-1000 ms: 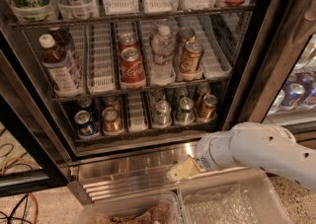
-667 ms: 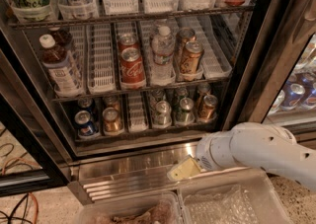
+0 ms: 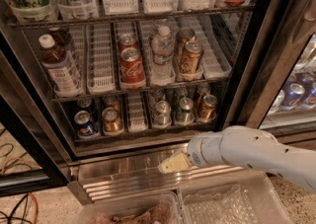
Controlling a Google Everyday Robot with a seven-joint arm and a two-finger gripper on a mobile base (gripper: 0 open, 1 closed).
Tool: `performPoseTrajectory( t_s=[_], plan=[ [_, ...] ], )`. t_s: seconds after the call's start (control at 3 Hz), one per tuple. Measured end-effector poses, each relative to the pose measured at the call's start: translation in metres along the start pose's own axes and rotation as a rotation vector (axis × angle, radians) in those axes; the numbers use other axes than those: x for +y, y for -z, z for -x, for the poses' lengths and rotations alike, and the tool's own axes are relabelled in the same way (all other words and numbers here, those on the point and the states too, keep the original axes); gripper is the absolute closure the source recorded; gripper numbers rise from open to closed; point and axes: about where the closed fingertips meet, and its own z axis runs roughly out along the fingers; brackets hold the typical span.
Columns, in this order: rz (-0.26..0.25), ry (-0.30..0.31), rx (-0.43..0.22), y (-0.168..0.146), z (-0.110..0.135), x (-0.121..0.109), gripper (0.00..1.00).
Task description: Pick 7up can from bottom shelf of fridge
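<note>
The white arm [image 3: 256,151] comes in from the right, lying almost level. Its pale tool [image 3: 175,163] points left and hangs in front of the steel base strip [image 3: 118,169] of the fridge [image 3: 256,60]. I cannot tell whether the tool is open or closed, and nothing shows in it. Just above the strip runs the bottom shelf [image 3: 138,129]. The 7up can [image 3: 184,110] stands at its front edge, above the strip's right half. The can has a greenish-grey body and a silver top, its long axis is vertical, and its top faces up.
</note>
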Motion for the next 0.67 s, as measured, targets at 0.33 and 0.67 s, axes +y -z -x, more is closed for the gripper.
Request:
performPoseTrajectory(
  t_s=[0.33, 0.67],
  plan=[
    [0.003, -0.022, -0.077, -0.031, 0.013, 0.000, 0.00],
    [-0.021, -0.023, -0.186, -0.046, 0.025, 0.008, 0.00]
  ],
)
